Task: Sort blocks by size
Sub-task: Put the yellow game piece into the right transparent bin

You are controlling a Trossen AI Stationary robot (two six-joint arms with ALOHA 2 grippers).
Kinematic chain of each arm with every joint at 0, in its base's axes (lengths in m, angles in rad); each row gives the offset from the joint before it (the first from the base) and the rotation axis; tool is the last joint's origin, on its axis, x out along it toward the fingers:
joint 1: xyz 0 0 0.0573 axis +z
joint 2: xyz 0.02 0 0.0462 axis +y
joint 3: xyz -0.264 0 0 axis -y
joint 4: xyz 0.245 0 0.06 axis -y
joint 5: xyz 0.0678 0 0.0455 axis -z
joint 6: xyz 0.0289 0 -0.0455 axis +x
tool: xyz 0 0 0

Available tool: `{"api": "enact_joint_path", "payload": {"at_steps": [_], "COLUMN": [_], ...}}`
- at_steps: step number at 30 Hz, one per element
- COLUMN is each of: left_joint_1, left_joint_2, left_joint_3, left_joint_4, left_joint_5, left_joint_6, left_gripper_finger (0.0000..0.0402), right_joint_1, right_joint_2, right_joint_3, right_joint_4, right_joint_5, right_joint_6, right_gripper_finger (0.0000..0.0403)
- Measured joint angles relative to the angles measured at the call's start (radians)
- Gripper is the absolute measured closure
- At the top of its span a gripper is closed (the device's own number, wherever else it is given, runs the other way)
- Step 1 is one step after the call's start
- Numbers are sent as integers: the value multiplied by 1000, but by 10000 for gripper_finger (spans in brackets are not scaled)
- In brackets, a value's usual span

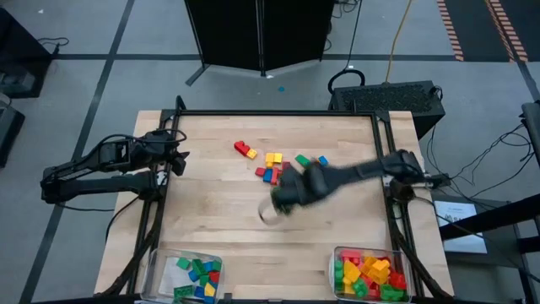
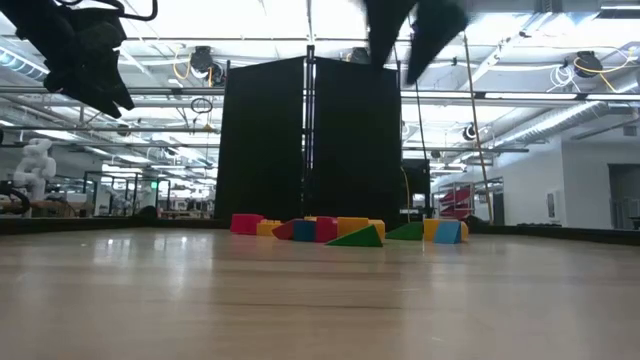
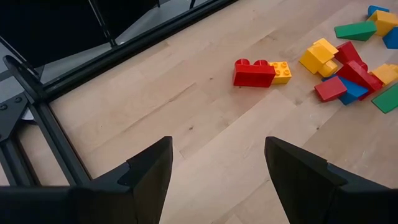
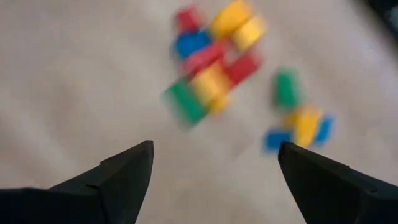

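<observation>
Pale wooden bench [image 1: 219,219]: loose red, yellow, green and blue studded plastic blocks [image 1: 274,165] near its far edge. Right gripper [image 1: 283,198] above mid-bench, jaws apart, empty. Left gripper [image 1: 173,160] at left edge, jaws apart. Black screen [image 2: 310,140] behind.

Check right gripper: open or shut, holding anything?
Open and empty. The right gripper has its fingers spread wide with bare table between them, hovering short of the loose blocks.
</observation>
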Motion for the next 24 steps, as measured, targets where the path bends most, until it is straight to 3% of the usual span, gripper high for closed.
{"api": "enact_joint_path", "payload": {"at_steps": [3, 8, 15, 20, 24], "left_joint_1": [0, 0, 0, 0, 0], "left_joint_2": [0, 0, 0, 0, 0], "left_joint_3": [0, 0, 0, 0, 0], "left_joint_4": [0, 0, 0, -1, -1], "left_joint_5": [0, 0, 0, 0, 0], "left_joint_6": [0, 0, 0, 0, 0], "left_gripper_finger": [146, 146, 146, 146, 146], "right_joint_1": [-125, -252, -319, -333, -335], "right_joint_2": [26, 103, 238, 312, 350], "right_joint_3": [0, 0, -1, -1, -1], "right_joint_4": [85, 126, 127, 142, 163], "right_joint_5": [-6, -121, -185, -272, -281], "right_joint_6": [-213, -454, -614, -664, -697], "right_gripper_finger": [67, 65, 65, 65, 65]}}
